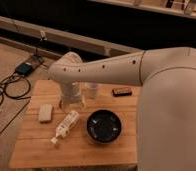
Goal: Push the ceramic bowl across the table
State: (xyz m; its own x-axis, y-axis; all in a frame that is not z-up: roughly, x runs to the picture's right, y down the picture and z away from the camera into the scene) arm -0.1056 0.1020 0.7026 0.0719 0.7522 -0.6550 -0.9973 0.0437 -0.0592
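wood-grained bench (41, 150) lies under my end effector (72, 103), which hangs low over its back-left part; it is partly open. a small white cup (93, 90) stands just to its right. in front lies a white bottle (66, 126) on its side, with a pale block (45, 112) further left. the black bowl (105, 126) sits right of the bottle, apart from my end effector. a small dark object (122, 91) lies behind it.
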